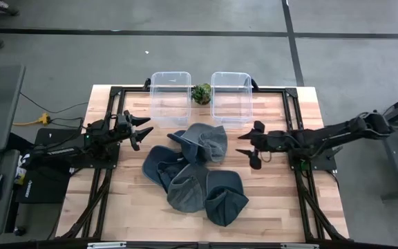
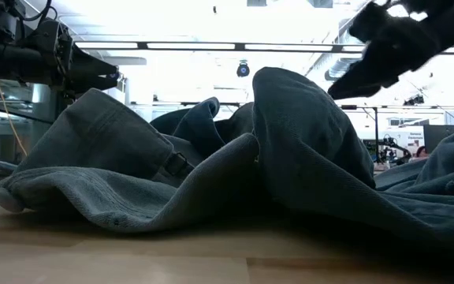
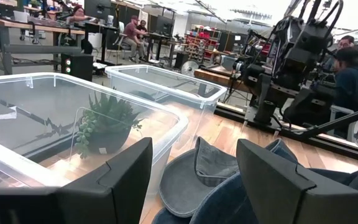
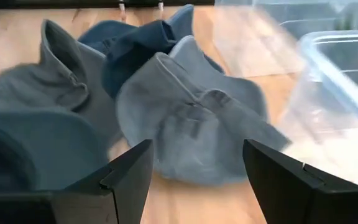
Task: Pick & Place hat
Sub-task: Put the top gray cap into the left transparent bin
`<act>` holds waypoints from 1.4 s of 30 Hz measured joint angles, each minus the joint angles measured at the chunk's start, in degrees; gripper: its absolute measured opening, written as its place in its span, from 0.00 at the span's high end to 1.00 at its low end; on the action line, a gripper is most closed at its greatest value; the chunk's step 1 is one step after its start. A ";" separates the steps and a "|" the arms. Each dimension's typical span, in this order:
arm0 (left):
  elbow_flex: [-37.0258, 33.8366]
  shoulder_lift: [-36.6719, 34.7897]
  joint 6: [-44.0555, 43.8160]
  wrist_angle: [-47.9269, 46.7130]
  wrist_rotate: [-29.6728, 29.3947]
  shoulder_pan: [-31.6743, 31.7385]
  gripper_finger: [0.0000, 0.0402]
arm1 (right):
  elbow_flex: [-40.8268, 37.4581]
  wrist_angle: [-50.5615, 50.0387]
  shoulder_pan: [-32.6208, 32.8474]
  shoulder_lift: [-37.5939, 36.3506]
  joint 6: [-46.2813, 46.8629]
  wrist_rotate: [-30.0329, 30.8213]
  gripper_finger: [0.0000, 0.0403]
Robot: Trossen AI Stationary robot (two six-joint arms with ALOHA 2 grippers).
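Observation:
Several hats lie in an overlapping pile (image 1: 193, 173) on the middle of the wooden table. A pale grey-blue hat (image 1: 207, 142) is at the far end of the pile, a dark blue one (image 1: 159, 164) at its left, and grey ones (image 1: 188, 190) at the near end. My right gripper (image 1: 244, 145) hangs open above the table just right of the pile, tipped down toward the pale hat (image 4: 191, 124). My left gripper (image 1: 142, 133) waits open and level at the pile's left; past its fingers (image 3: 123, 180) show the bins and a hat's brim (image 3: 185, 183).
Two clear plastic bins (image 1: 170, 97) (image 1: 231, 97) stand side by side at the table's far edge, with a small green plant (image 1: 201, 93) between them. Black frame rails (image 1: 109, 173) run along the table's left and right sides. Bare wood (image 1: 275, 200) lies right of the pile.

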 joint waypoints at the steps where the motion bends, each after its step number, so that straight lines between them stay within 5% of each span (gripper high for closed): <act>1: 0.00 0.00 0.00 -0.02 0.00 0.01 0.42 | 1.30 0.00 0.00 1.83 0.86 -0.46 0.39; 19: 0.00 0.01 0.00 -0.02 0.00 0.01 0.42 | 19.69 0.02 -0.07 27.04 12.11 -9.40 0.40; 27: 0.00 0.00 0.00 -0.02 0.00 -0.01 0.42 | 20.29 0.86 -3.10 30.32 22.26 -8.66 0.40; 42: 0.00 0.00 0.00 -0.02 0.00 -0.01 0.42 | 18.87 8.20 -6.19 31.33 25.97 -13.74 0.40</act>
